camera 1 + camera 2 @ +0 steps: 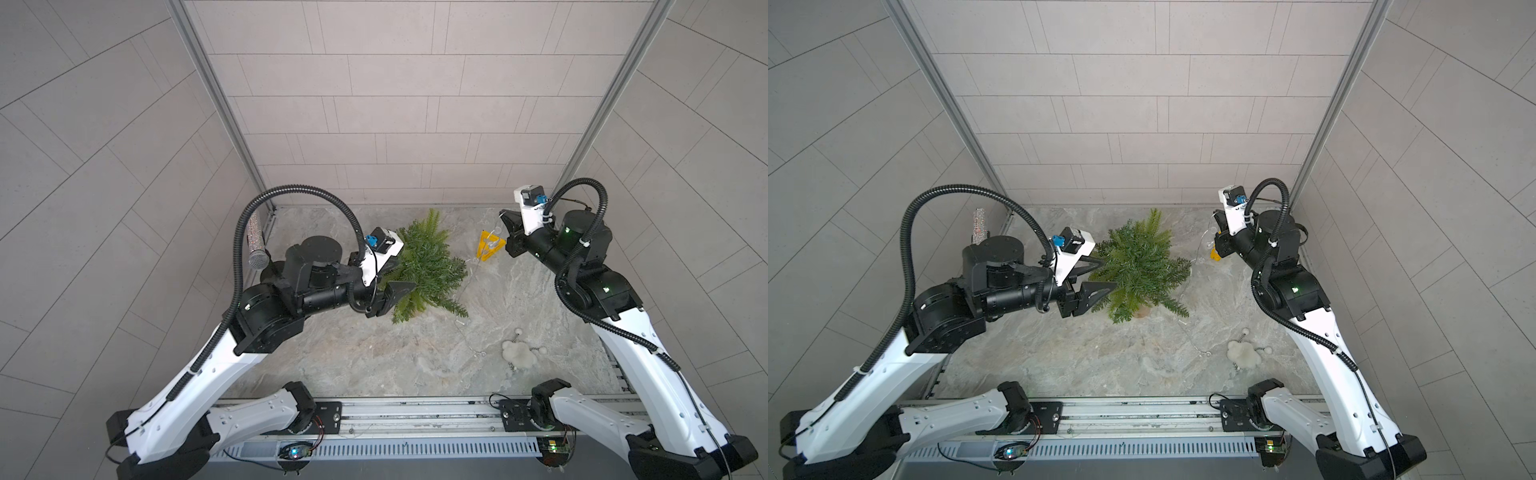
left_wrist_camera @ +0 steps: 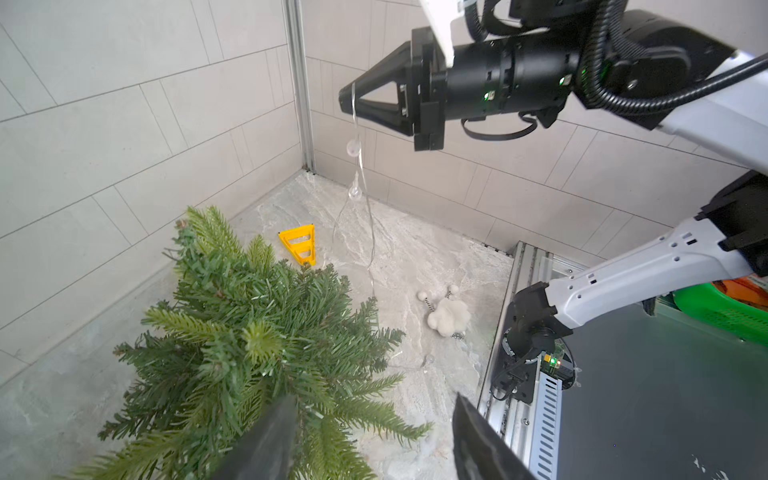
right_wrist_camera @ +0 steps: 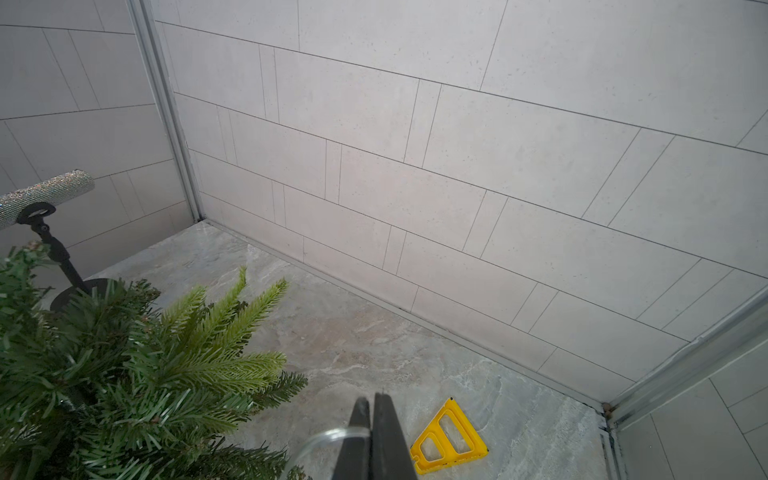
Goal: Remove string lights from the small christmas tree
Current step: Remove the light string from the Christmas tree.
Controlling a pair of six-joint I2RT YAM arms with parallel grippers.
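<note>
Above worktop's (image 2: 415, 249) far right corner: right gripper (image 2: 347, 97) pressed together, pinching string lights (image 2: 358, 166) | wire hangs to worktop just beside small christmas tree (image 2: 249, 324) | left gripper (image 1: 1109, 273) spread, tree branches between its fingers | left wrist view shows two hanging bulbs; right wrist view only a clear loop at the jaws.

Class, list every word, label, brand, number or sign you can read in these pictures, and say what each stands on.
No text can be read in any view.
Yellow plastic triangle: no marks on it.
Small circuit board with lit lamps on the front rail: any print is too small to read.
</note>
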